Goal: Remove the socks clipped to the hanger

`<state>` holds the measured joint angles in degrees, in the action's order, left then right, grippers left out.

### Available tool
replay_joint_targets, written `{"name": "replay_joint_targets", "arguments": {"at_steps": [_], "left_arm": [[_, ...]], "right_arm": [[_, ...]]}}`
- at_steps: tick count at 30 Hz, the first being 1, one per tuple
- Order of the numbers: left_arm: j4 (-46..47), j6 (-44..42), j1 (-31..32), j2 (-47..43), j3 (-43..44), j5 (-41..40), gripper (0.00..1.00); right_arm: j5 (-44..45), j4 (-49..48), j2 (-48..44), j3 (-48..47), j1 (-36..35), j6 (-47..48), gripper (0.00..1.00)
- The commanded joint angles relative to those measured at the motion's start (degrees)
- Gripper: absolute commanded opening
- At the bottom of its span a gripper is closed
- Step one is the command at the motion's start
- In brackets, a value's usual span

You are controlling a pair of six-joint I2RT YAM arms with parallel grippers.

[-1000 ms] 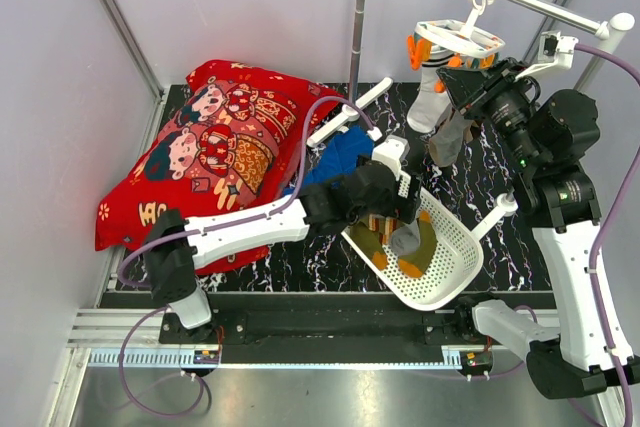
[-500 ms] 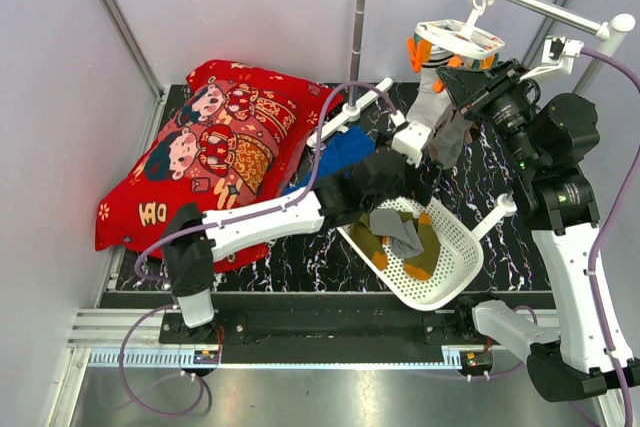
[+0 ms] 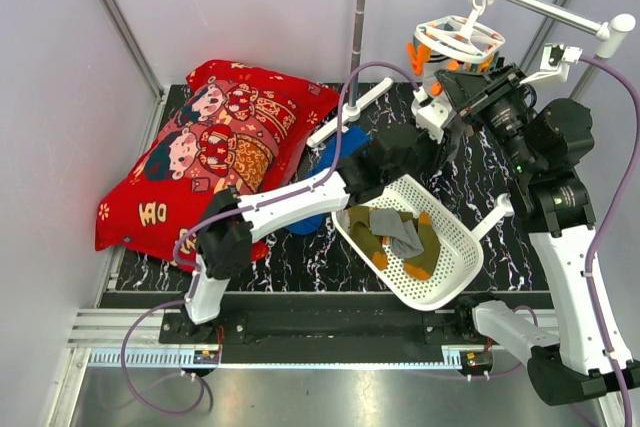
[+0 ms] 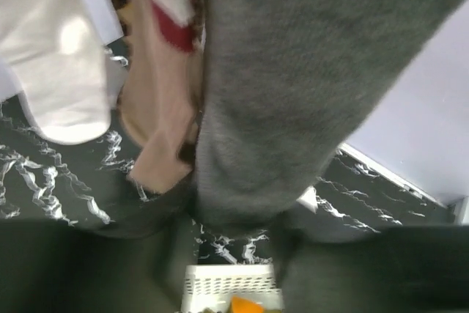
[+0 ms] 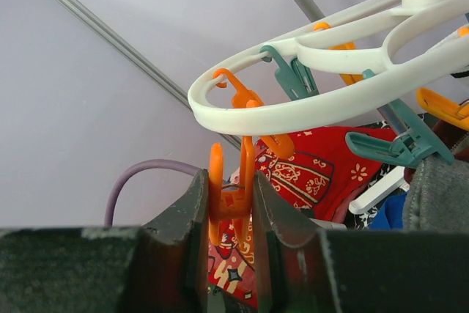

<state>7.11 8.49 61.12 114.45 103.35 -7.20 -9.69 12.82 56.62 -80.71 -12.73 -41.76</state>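
Note:
The white ring hanger (image 3: pixel 460 39) hangs by its hook from the rail, with orange and teal pegs under it. My right gripper (image 5: pixel 229 203) is shut on an orange peg (image 5: pixel 233 181) below the hanger ring (image 5: pixel 293 111). My left gripper (image 3: pixel 447 139) reaches up under the hanger among the hanging socks. In the left wrist view a grey sock (image 4: pixel 308 86) hangs down to my left gripper (image 4: pixel 234 247), whose jaws stand partly closed either side of its toe. Blur hides whether they pinch it. A white sock (image 4: pixel 62 71) and a pink and red sock (image 4: pixel 157 108) hang to its left.
Below the hanger a white perforated basket (image 3: pixel 455 267) holds a grey sock (image 3: pixel 400 232) and an olive sock with orange toes (image 3: pixel 425 247). A red printed cushion (image 3: pixel 210 147) lies at the back left, a blue cloth (image 3: pixel 345 152) beside it. An upright pole (image 3: pixel 358 27) stands behind.
My left arm rose from the basket, up and right to the hanging socks, and its jaws narrowed. The right gripper kept its hold on the peg. The hanger shifted slightly.

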Motion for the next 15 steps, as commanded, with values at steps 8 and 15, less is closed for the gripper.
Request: {"name": "replay_joint_targets", "arguments": {"at_steps": [8,15], "left_arm": [[5.71,3.55,-0.92,-6.34,-3.32,6.59,0.0],[9.85,5.83,-0.83,-13.02,-12.2,6.85,0.0]], "right_arm": [[-2.88,-2.45,-3.36,1.43,-0.01,-1.13,0.39],[3.08,7.54,-4.5,-3.92,-0.1,4.22,0.58]]}}
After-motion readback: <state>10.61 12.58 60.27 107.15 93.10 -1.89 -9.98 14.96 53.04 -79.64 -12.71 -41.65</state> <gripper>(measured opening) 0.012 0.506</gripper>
